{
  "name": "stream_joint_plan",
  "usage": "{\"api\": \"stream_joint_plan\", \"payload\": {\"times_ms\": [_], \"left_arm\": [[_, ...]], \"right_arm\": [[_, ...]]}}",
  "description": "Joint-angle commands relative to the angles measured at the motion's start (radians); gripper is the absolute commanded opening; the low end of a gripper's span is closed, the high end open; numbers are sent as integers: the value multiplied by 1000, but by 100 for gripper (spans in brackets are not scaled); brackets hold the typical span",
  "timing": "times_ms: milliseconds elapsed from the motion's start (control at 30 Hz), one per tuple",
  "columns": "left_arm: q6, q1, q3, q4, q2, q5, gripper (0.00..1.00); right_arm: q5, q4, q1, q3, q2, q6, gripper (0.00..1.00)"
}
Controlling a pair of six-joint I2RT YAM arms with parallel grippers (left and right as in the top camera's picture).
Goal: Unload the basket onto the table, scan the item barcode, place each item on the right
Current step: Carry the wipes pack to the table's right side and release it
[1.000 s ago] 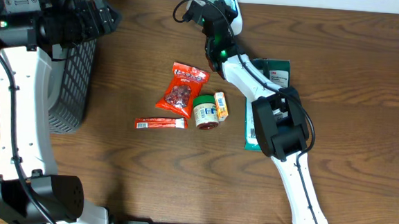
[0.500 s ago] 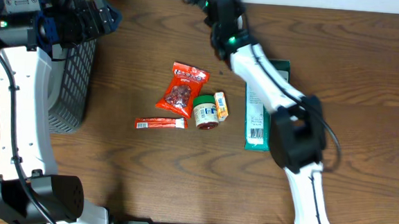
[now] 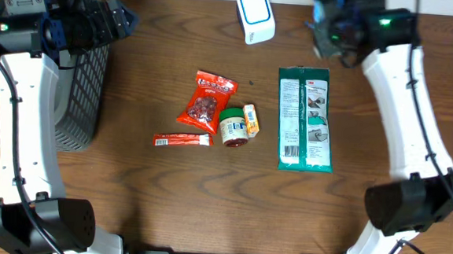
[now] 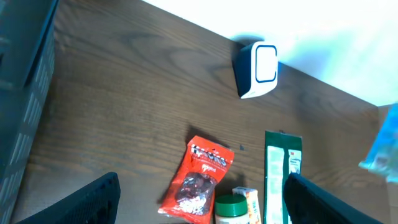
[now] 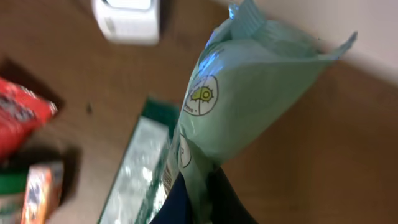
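R gripper [image 5: 202, 198] is closed tight on the lower end of a pale green pouch [image 5: 249, 93]. The dark fingers [image 5: 180, 202] pinch it from both sides, and the pouch stands up from them w/ its crimped edge highest. The pouch is off the table [image 3: 167, 202], in the air near the far edge. It is to the right of the scanner [image 3: 255, 16] and apart from it. A round yellow-green logo on the pouch faces the wrist cam. I cannot tell if a barcode is on that face, as the pic is too blurred.

The scanner is a small white box w/ a blue frame on its face. It stands by the far edge, approx. midway along it.

L gripper [image 4: 201, 186] is wide open w/ nothing between its fingers. It hangs at the far-left corner, over the rim of the dark mesh basket [image 3: 83, 87].

In the centre of the table I see a red bag [image 3: 207, 101] and, just beside it, a jar [image 3: 233, 127] w/ green lid. An orange box [image 3: 250, 119] touches the jar on its right side. A red stick [image 3: 182, 140] lies flat just left of the jar. A long green flat pack [image 3: 306, 120] lies toward the right edge, its barcode at the front end.
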Motion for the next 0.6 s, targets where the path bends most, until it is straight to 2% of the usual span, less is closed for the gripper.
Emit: {"api": "stream_joint_plan", "payload": {"times_ms": [0, 267, 567], "left_arm": [[13, -1, -3, -1, 3, -2, 84], [13, -2, -3, -1, 3, -2, 84], [13, -2, -4, -1, 3, -2, 84]], "right_arm": [[-190, -56, -114, -37, 31, 55, 1], [-185, -31, -334, -280, 31, 55, 1], [-177, 304, -533, -645, 31, 71, 1]]}}
